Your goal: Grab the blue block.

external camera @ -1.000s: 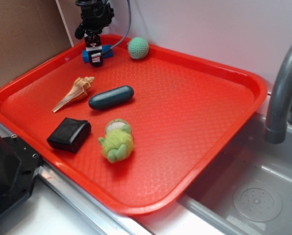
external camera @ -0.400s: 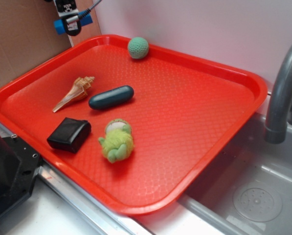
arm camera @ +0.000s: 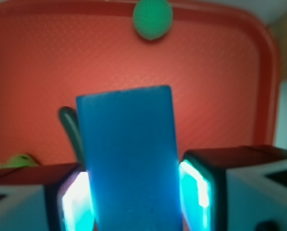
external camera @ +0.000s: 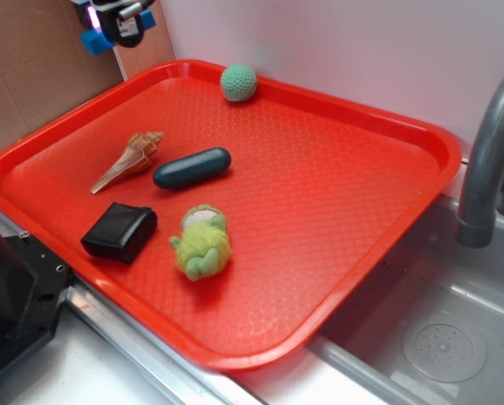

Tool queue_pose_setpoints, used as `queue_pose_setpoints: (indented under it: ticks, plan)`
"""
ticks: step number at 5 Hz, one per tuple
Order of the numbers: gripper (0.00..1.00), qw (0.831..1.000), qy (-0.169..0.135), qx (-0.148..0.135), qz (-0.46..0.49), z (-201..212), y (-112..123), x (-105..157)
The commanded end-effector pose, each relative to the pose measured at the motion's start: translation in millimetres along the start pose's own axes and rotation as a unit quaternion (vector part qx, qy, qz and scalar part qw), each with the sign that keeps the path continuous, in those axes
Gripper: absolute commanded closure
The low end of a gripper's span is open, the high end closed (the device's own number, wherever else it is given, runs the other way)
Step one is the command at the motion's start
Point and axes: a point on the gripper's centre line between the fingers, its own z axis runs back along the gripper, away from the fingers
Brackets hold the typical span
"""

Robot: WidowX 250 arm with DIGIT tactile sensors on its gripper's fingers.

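Note:
The blue block (arm camera: 129, 159) fills the middle of the wrist view, a bright blue bar clamped between my two fingers. In the exterior view the block (external camera: 93, 42) hangs high at the top left, beyond the tray's far left corner, its ends sticking out either side of my gripper (external camera: 123, 32). The gripper is shut on it and lifted well above the red tray (external camera: 336, 278).
On the tray lie a green knitted ball (external camera: 238, 83) at the far edge, a shell (external camera: 132, 159), a dark teal capsule (external camera: 192, 168), a black pouch (external camera: 120, 232) and a green plush toy (external camera: 202, 243). A sink and grey faucet (external camera: 488, 160) stand right; cardboard backs the left.
My gripper rose from the tray's far left corner with the blue block held in it, moving up and to the left until partly out of the frame.

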Motion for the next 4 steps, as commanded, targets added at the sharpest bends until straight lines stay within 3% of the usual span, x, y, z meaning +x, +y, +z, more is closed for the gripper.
queue_pose_setpoints:
  ticks: [1,2,3,4]
  plan:
    - [1.0,0.982,-0.093,0.047,0.159,29.0,-10.0,-19.2]
    - [1.0,0.976,-0.1,0.072,0.181,31.8,-17.0,-26.4]
    - [1.0,0.983,-0.057,0.062,0.161,31.5,-16.1,-24.0]
    - [1.0,0.987,-0.04,0.064,0.14,31.3,-16.9,-23.0]
